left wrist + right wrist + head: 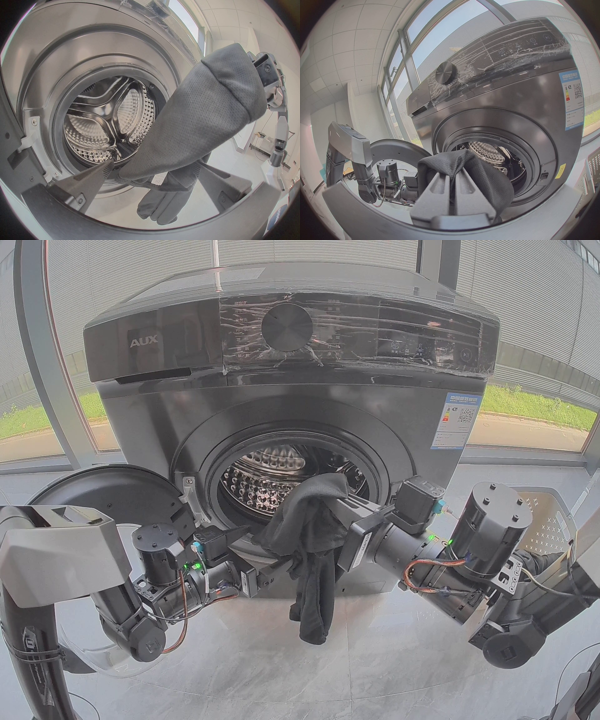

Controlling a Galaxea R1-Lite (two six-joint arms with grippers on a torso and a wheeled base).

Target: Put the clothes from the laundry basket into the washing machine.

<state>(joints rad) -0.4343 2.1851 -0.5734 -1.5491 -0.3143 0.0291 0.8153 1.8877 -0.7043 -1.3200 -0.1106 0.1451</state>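
While the right claw (452, 176) is clamped on the dark garment (306, 521) at the mouth of the washing machine (156, 421), most of the cloth hangs outside, its long axis running 12 to 6 below the rim. The drum (269, 477) lies at 11 o'clock from that claw. The left claw (154, 167), fingers apart, flanks the hanging tail at 8 o'clock and looks nearer for lifting it in.

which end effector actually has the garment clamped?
The right end effector: shut on the dark garment at the washing machine opening. The left end effector is open, gripping nothing.
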